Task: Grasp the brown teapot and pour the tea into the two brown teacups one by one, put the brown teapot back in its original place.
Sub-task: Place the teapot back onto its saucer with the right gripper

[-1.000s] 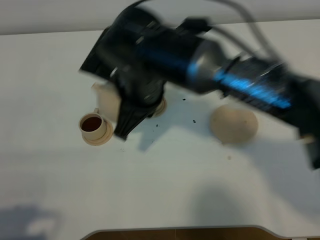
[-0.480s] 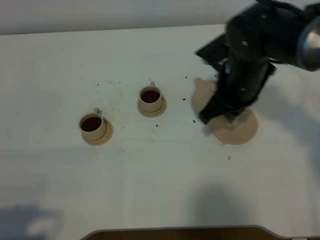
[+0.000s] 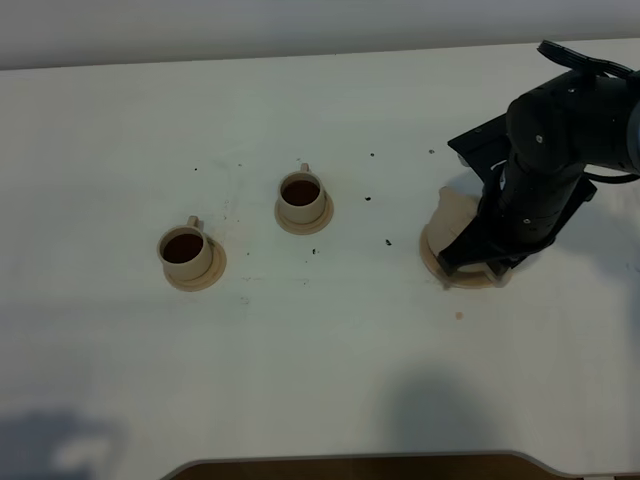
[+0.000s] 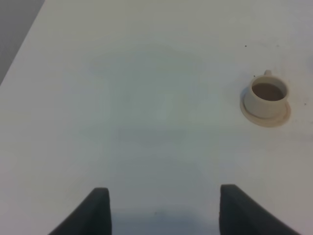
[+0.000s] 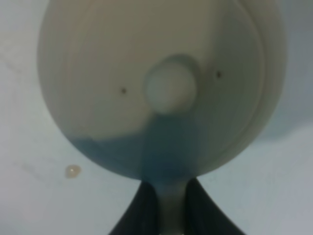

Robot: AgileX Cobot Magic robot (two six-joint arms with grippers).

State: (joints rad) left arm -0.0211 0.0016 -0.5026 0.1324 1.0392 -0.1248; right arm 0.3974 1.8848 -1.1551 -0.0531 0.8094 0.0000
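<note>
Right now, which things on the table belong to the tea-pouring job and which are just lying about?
Job:
- teapot, held by the right end effector
- big saucer under it
- near cup, filled
- far cup, filled

Lying about:
- dark specks on the table
- small pale drop

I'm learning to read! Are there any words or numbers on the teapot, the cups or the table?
None: no word, number, label or sign shows in any view.
The brown teapot is plain clay.
The two brown teacups are plain too.
The table bears only small dark specks, not letters.
</note>
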